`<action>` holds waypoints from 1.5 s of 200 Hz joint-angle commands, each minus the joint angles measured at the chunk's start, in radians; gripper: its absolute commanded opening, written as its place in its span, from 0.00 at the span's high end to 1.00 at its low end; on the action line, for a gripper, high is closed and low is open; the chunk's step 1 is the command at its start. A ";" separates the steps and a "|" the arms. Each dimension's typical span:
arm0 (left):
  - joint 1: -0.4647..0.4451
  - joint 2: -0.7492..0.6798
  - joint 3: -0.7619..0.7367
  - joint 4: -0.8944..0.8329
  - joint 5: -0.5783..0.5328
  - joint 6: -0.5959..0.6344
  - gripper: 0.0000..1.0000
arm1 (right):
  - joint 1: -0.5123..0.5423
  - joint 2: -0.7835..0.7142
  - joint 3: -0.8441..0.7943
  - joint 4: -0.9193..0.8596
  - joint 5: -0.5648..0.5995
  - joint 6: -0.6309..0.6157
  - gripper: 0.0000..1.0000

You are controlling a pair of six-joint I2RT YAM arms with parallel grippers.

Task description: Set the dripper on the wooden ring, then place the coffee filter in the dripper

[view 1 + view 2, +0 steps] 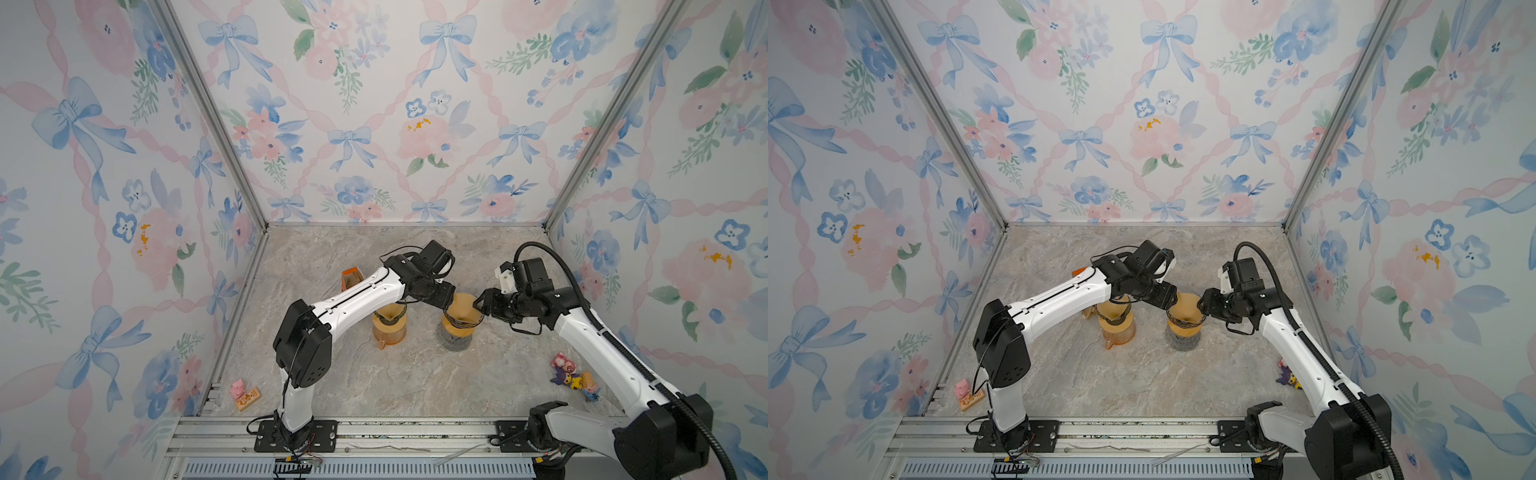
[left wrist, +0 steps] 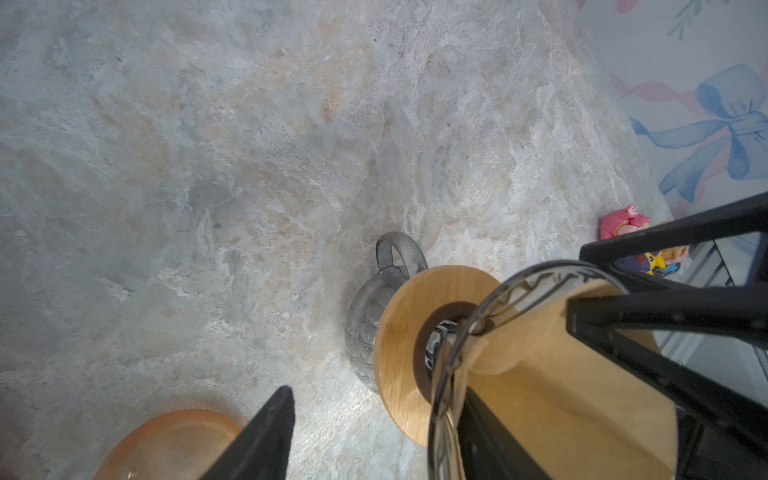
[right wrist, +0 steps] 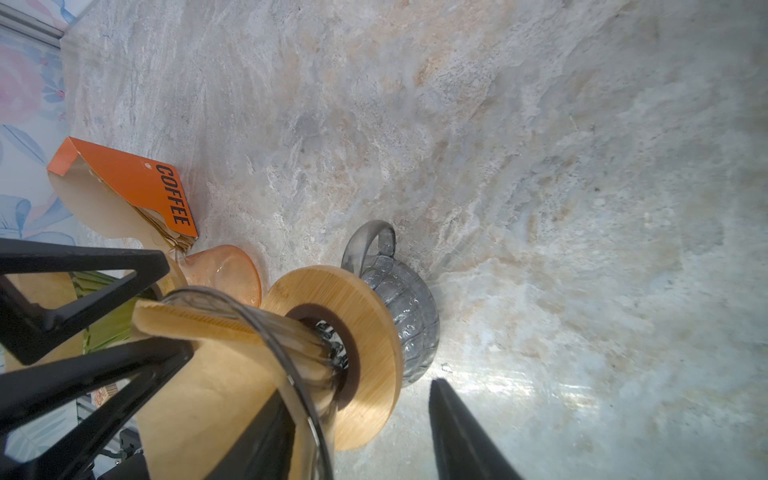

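One legible word: "COFFEE", black capitals on the orange filter box (image 3: 124, 183), right wrist view. Markings on the small wooden block (image 1: 247, 399), seen in both top views, are too small to read.

The left gripper (image 1: 448, 304) and right gripper (image 1: 478, 305) block both sides of the dripper (image 1: 462, 321). An orange carafe (image 1: 388, 332) stands near; the table (image 1: 415, 382) in front lies open
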 commanded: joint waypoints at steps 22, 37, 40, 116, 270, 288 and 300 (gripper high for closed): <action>0.005 0.006 0.028 -0.014 0.007 0.015 0.36 | -0.018 -0.005 0.013 0.013 0.002 0.005 0.46; 0.005 0.003 0.027 -0.013 0.007 0.014 0.36 | -0.024 -0.007 0.003 0.017 -0.003 0.003 0.46; 0.005 0.002 0.027 -0.014 0.008 0.014 0.36 | -0.026 -0.008 0.001 0.019 -0.004 0.002 0.46; 0.004 -0.023 0.047 -0.012 0.044 0.009 0.34 | 0.005 -0.094 0.003 0.055 -0.055 -0.007 0.45; 0.065 -0.393 -0.122 0.080 -0.197 0.049 0.02 | -0.018 -0.302 0.063 0.033 0.065 -0.115 0.04; 0.114 -0.483 -0.217 0.131 -0.224 0.052 0.02 | -0.026 -0.331 0.064 0.022 0.135 -0.125 0.04; 0.152 -0.557 -0.296 0.177 -0.247 0.060 0.02 | -0.034 -0.345 0.063 0.019 0.171 -0.130 0.04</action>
